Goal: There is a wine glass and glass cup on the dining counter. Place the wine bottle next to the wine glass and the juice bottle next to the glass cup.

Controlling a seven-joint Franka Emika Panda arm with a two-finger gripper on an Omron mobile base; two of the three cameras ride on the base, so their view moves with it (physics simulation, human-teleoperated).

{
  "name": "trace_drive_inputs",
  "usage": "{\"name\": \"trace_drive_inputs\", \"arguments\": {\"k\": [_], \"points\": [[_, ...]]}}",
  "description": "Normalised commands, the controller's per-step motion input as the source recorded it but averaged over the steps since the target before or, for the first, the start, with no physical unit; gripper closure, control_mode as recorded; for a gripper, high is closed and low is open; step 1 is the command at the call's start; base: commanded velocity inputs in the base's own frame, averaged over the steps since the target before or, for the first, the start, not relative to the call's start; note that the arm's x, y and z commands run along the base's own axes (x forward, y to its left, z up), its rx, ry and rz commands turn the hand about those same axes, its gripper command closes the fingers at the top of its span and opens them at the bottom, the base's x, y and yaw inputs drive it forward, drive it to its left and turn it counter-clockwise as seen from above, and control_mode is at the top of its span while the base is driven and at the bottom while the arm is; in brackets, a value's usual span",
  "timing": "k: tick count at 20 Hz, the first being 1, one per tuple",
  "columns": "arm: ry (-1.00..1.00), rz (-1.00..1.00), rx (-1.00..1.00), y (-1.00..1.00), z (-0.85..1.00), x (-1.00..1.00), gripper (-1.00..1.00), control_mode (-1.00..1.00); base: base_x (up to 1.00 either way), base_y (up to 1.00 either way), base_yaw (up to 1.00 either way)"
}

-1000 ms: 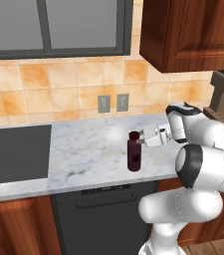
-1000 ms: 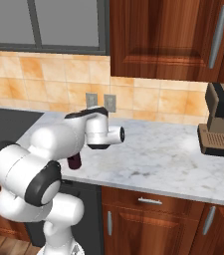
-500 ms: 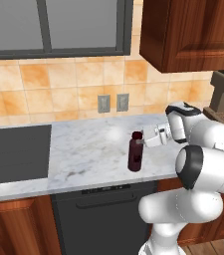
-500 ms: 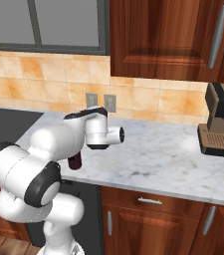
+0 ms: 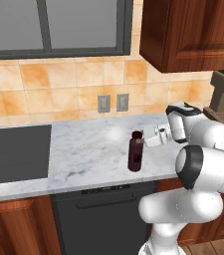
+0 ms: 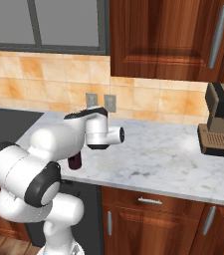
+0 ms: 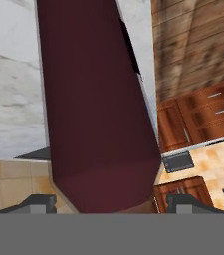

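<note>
The juice bottle (image 5: 135, 152), tall and dark maroon, stands upright on the marbled worktop (image 5: 88, 149) against the tiled wall. My gripper (image 5: 151, 138) reaches it from the right at neck height. In the hand view the juice bottle (image 7: 98, 109) sits between the two fingertips (image 7: 40, 201), and my gripper (image 7: 111, 201) is open around it with a small gap on one side. From the right base view my arm covers all but the juice bottle's lower part (image 6: 75, 162). The wine bottle, wine glass, glass cup and dining counter are out of view.
A dark sink (image 5: 14, 152) lies at the worktop's left end. A coffee machine (image 6: 223, 122) stands at the right. Wall outlets (image 5: 112, 103) sit behind the bottle, wood cabinets (image 5: 188, 32) hang above, and a dishwasher front (image 5: 103, 214) is below.
The hand has crept slightly lower and closer beside the bottle's neck. The bottle has not moved.
</note>
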Motion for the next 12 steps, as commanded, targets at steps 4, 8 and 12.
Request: {"name": "trace_drive_inputs", "arguments": {"k": [4, 8, 12], "points": [[0.0, 0.0, 0.0, -0.01, 0.29, -0.16, 1.0, -1.0, 0.0, 0.0, 0.0], [-0.01, 0.0, 0.0, 0.0, 1.0, -0.55, 1.0, -1.0, 0.0, 0.0, 0.0], [0.0, 0.0, 0.0, 0.0, 1.0, -0.74, 1.0, -1.0, 0.0, 0.0, 0.0]]}}
